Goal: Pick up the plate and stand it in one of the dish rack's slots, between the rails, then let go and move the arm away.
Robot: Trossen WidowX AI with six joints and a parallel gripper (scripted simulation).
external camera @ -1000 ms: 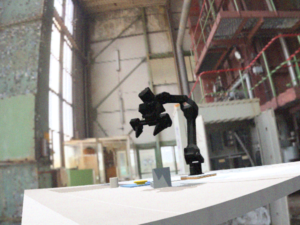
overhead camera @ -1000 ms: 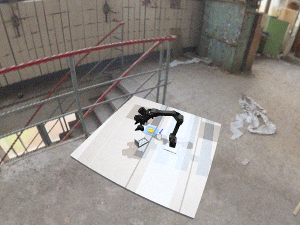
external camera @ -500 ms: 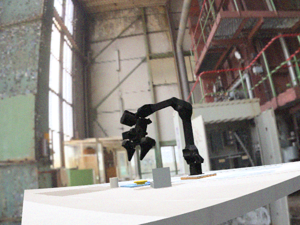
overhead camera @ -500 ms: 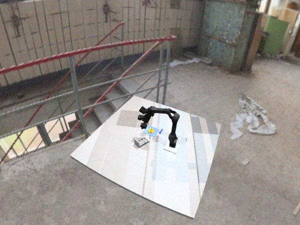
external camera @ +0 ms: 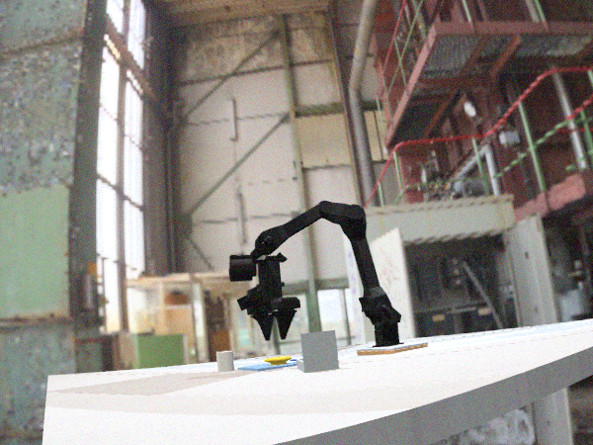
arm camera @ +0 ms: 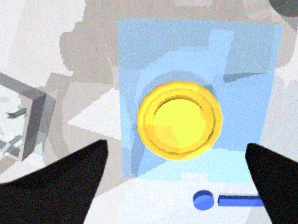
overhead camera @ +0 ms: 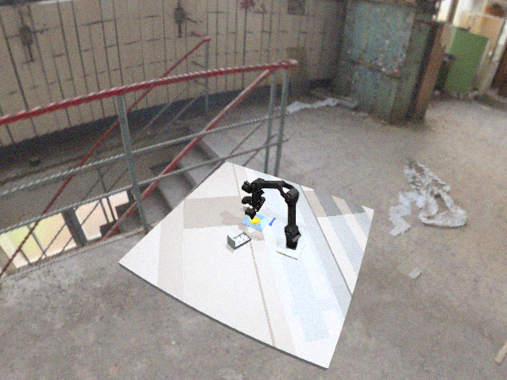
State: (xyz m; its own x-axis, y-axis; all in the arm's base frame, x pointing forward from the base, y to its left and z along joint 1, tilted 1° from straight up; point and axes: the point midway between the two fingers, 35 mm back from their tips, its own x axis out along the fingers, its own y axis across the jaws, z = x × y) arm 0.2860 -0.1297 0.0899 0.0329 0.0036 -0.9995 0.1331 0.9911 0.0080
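A pale blue mat (arm camera: 200,95) lay flat on the white worktop (overhead camera: 220,295), toward the far edge and well in from both side edges. Just off the mat's edge lay a small blue spoon (arm camera: 227,201), flat on the worktop, its round bowl pointing away from its straight handle. A short grey cylinder (external camera: 224,361) stood upright beyond the mat's far corner, apart from it. A thin tan board (external camera: 392,348) lay flat nearer the worktop's right edge.
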